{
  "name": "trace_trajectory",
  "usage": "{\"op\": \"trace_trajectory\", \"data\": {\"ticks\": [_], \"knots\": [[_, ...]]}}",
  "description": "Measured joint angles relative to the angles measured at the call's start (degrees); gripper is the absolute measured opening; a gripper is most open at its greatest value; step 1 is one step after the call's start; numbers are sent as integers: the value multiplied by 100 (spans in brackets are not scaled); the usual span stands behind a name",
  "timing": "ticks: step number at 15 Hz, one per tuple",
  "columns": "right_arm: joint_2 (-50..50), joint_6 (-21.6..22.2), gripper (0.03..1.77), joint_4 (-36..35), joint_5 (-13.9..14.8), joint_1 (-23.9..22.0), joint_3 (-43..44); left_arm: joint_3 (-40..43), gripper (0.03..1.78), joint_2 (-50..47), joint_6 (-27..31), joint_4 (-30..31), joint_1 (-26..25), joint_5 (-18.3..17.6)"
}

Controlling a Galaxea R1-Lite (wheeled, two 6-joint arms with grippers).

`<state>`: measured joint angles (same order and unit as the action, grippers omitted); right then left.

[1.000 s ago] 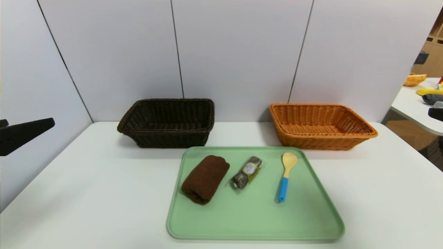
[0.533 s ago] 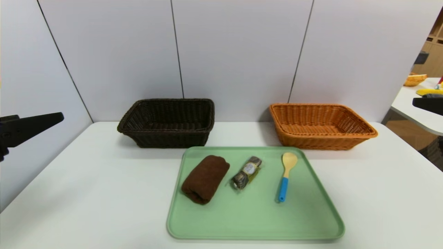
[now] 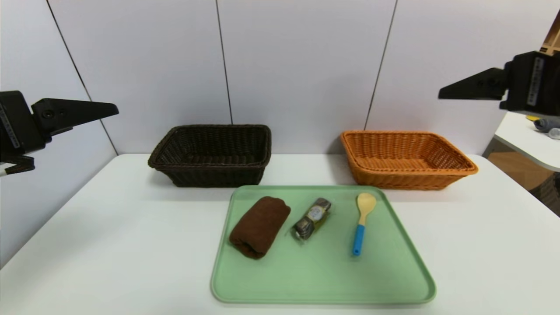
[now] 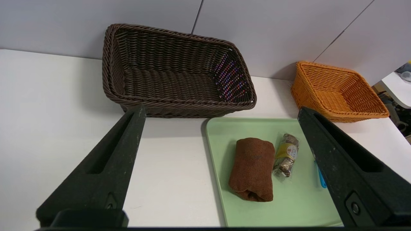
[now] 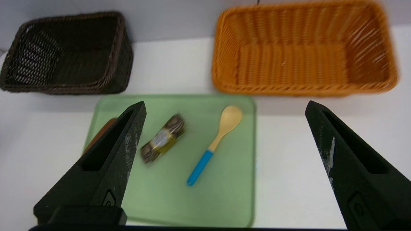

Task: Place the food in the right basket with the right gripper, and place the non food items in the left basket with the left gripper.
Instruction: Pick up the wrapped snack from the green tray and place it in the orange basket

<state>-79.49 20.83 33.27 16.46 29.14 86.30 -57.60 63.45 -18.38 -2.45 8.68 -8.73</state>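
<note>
On the green tray (image 3: 323, 280) lie a rolled brown towel (image 3: 260, 226), the food packet (image 3: 311, 218) in clear wrap, and a yellow spoon (image 3: 362, 223) with a blue handle. Behind the tray stand the dark brown left basket (image 3: 214, 175) and the orange right basket (image 3: 402, 179), both with nothing inside. My left gripper (image 3: 111, 109) hangs high at the far left, open and holding nothing. My right gripper (image 3: 444, 92) hangs high at the far right, also open. The left wrist view shows the towel (image 4: 252, 168) and food (image 4: 285, 155) far below the left gripper (image 4: 221, 108). The right wrist view shows the food (image 5: 163, 138) and spoon (image 5: 215, 144) below the right gripper (image 5: 225, 102).
The white table (image 3: 109, 245) ends at a grey panel wall (image 3: 302, 65) right behind the baskets. A second white table (image 3: 525, 135) with a few objects stands off to the right. Bare tabletop lies on both sides of the tray.
Both grippers have risen and swung inward from the picture's edges, the left at the left side and the right at the right side. The tray's things have not moved.
</note>
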Motion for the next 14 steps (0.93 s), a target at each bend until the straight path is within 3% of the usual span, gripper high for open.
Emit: {"op": "trace_trajectory", "data": {"ticks": [2, 4, 7, 11, 14], "knots": [[-388, 934, 171, 641, 18, 396, 276, -33, 169, 90, 33, 11, 20, -33], [-772, 1808, 171, 1226, -139, 667, 562, -78, 169, 208, 48, 26, 49, -28], [-1375, 2709, 171, 2138, -817, 859, 1312, -83, 169, 369, 63, 66, 146, -20], [-2361, 3554, 171, 3159, -2039, 898, 2420, -80, 169, 451, 66, 72, 313, -15], [-3001, 3933, 171, 3213, -2464, 827, 2542, 5, 169, 471, 72, -138, 339, 5]]}}
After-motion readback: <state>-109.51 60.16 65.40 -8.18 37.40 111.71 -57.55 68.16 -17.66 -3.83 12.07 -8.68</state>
